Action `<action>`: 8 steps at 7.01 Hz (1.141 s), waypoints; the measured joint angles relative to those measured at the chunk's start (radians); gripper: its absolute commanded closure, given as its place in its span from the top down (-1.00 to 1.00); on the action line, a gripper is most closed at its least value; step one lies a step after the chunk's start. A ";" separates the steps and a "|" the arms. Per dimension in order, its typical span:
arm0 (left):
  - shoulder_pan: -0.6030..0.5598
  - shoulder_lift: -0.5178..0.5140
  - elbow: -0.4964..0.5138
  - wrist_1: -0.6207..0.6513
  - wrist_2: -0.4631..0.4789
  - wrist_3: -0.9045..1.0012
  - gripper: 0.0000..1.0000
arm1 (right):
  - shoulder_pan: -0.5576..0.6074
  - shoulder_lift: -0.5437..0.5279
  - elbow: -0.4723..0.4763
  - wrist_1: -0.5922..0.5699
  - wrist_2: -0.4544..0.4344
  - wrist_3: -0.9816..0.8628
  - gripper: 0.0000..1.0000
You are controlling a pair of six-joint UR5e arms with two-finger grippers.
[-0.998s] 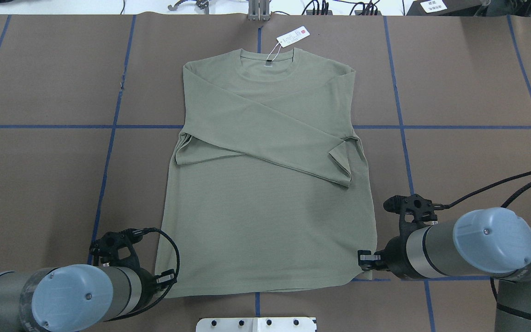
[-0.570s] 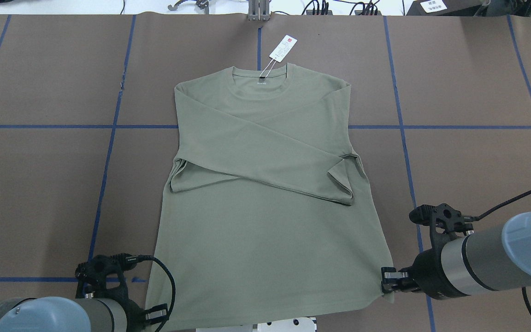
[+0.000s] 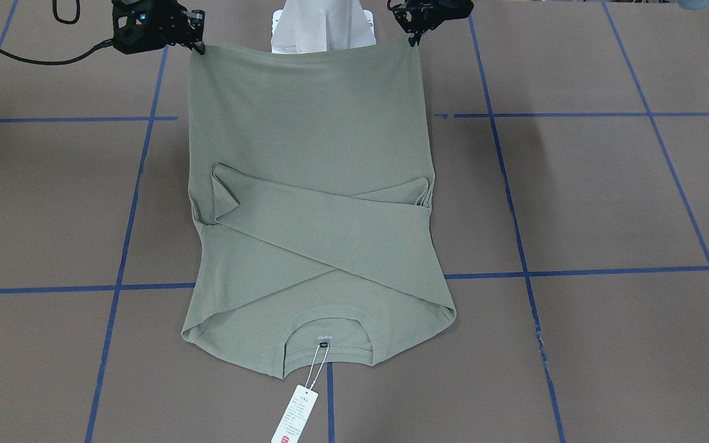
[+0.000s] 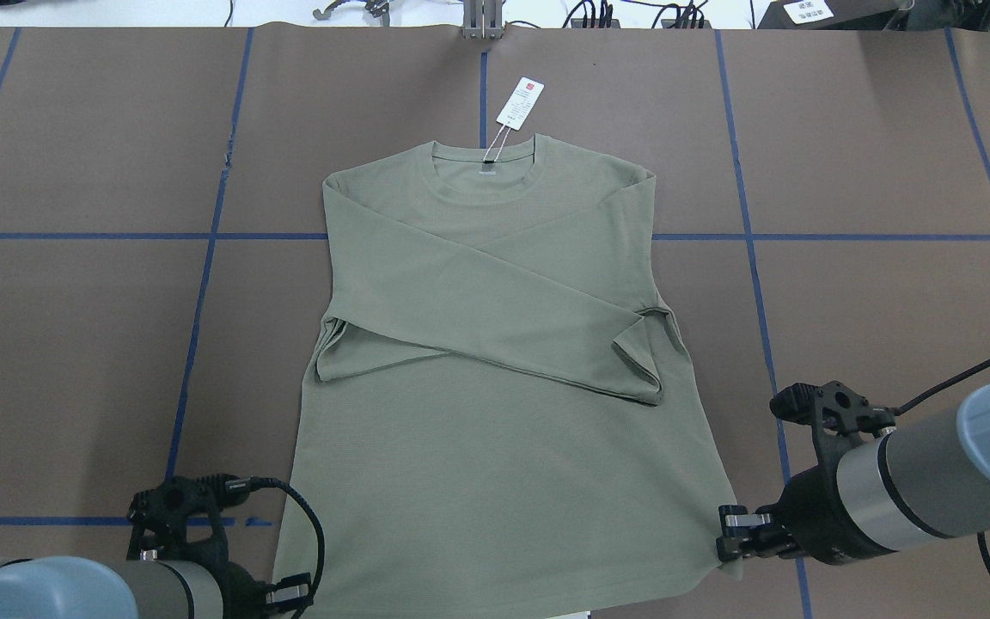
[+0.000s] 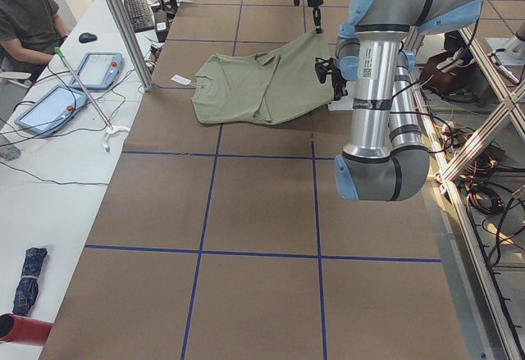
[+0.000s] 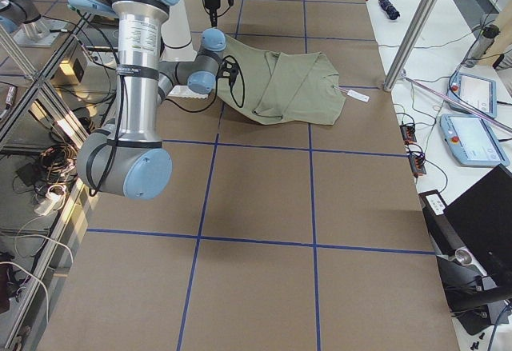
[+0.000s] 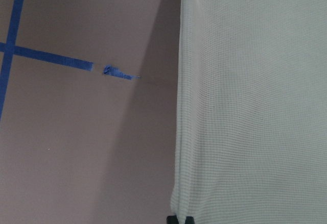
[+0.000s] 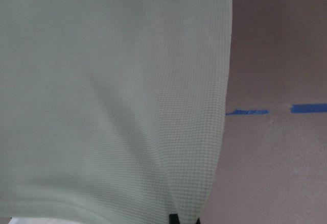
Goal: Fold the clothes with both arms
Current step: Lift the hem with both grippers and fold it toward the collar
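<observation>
While left gripper (image 4: pixel 293 593), right gripper (image 4: pixel 729 533) clamp shirt (image 4: pixel 495 430) corners, it has slid rearward

sage-green shirt (image 4: pixel 495 447), white hang tag (image 4: pixel 519 105) with red mark, brown table (image 4: pixel 74 361), blue tape grid (image 4: pixel 74 235)

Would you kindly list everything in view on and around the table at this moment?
shirt: one, sage green, mid-table, sleeves crossed over chest, hem toward robot.
hang tag: one, white, on string from collar, lying beyond the neck.
table: one, brown, blue tape grid.
pedestal: one, white, robot's edge, by the hem.
control tablets: two, grey-blue, side bench.
person: one, dark top, seated at that bench.
left arm, right arm: grey, light-blue caps, flanking the hem.
left pincer, right pincer: black, each shut on a hem corner.
</observation>
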 measured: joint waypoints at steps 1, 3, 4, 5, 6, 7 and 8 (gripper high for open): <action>-0.051 -0.005 -0.001 0.000 -0.001 0.048 -1.00 | 0.047 0.018 -0.021 0.000 0.001 -0.004 -1.00; -0.172 -0.016 0.008 0.001 -0.004 0.161 -1.00 | 0.184 0.101 -0.097 0.000 0.014 -0.012 -1.00; -0.250 -0.030 0.019 0.001 -0.017 0.231 -1.00 | 0.253 0.158 -0.148 0.001 0.017 -0.013 -1.00; -0.335 -0.065 0.052 0.000 -0.043 0.291 -1.00 | 0.313 0.225 -0.213 0.001 0.017 -0.013 -1.00; -0.412 -0.130 0.119 -0.001 -0.066 0.333 -1.00 | 0.366 0.310 -0.296 0.000 0.014 -0.014 -1.00; -0.468 -0.181 0.194 -0.010 -0.077 0.360 -1.00 | 0.408 0.386 -0.381 -0.001 0.012 -0.014 -1.00; -0.514 -0.208 0.266 -0.037 -0.079 0.384 -1.00 | 0.447 0.453 -0.466 0.000 0.010 -0.019 -1.00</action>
